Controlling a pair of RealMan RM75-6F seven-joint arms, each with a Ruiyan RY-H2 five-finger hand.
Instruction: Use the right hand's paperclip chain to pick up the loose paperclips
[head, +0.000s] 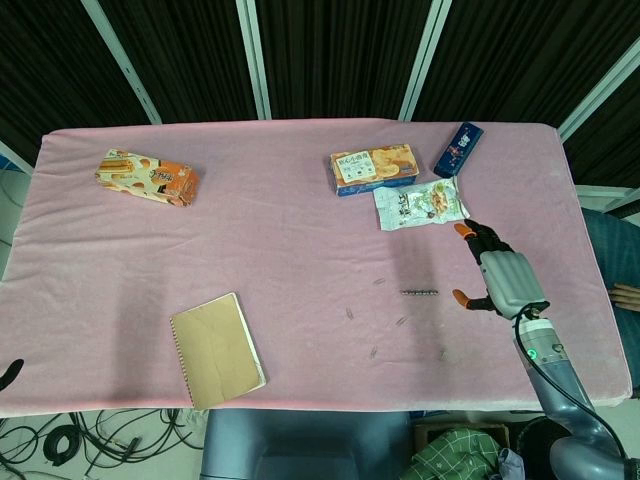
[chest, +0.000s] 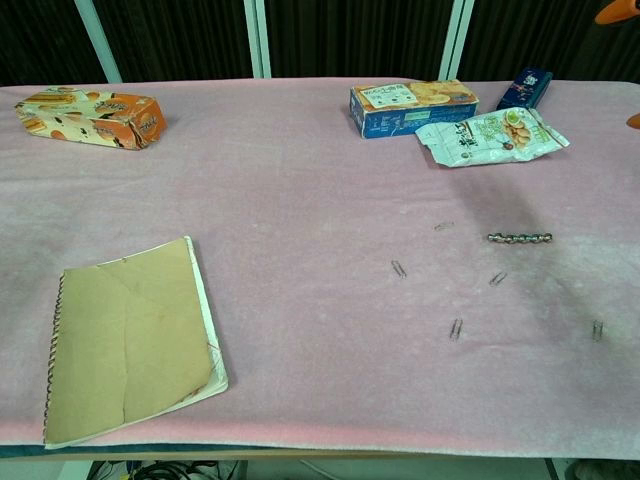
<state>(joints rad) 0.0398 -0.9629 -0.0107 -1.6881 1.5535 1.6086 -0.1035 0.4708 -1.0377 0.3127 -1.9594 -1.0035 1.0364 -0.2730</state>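
Observation:
The paperclip chain (head: 420, 292) (chest: 519, 238) lies flat on the pink table cloth (head: 280, 240), a short dark metal strand held by nothing. Several loose paperclips are scattered around it, among them one (head: 349, 313) (chest: 399, 268) to its left, one (head: 373, 352) (chest: 456, 329) nearer the front and one (head: 443, 353) (chest: 597, 330) at the front right. My right hand (head: 495, 272) hovers just right of the chain with its orange-tipped fingers (chest: 618, 12) spread and nothing in them. Only a dark sliver of my left hand (head: 8, 372) shows at the left edge.
A brown notebook (head: 215, 350) (chest: 130, 340) lies at the front left. An orange snack box (head: 147, 177) sits at the back left. A biscuit box (head: 373, 168), a white snack bag (head: 420, 204) and a blue packet (head: 459, 148) stand behind the clips.

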